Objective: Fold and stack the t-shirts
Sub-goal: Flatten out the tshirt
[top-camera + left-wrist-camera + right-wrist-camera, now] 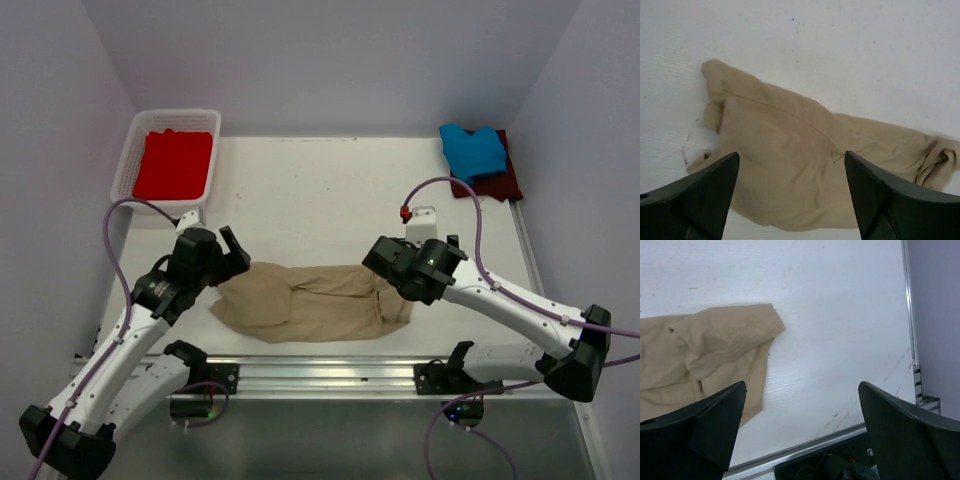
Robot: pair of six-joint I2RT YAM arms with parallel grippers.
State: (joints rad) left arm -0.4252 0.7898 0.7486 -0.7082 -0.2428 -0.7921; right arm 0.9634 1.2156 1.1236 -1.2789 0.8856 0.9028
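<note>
The crumpled tan cloth t-shirt (310, 302) lies close to the near edge of the white table (320, 190), its long axis running left to right between the arms. Bare table stretches behind it. The left fingers (700, 200) stand wide apart over its left end and the right fingers (705, 425) wide apart at its right end, gripping nothing.

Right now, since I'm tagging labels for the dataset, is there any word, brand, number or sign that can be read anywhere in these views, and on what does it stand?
None: no text can be read in any view.
The tan t-shirt, red t-shirt, blue t-shirt and maroon t-shirt show plain cloth with no print or visible tag.
The white basket and the table show no lettering either.
</note>
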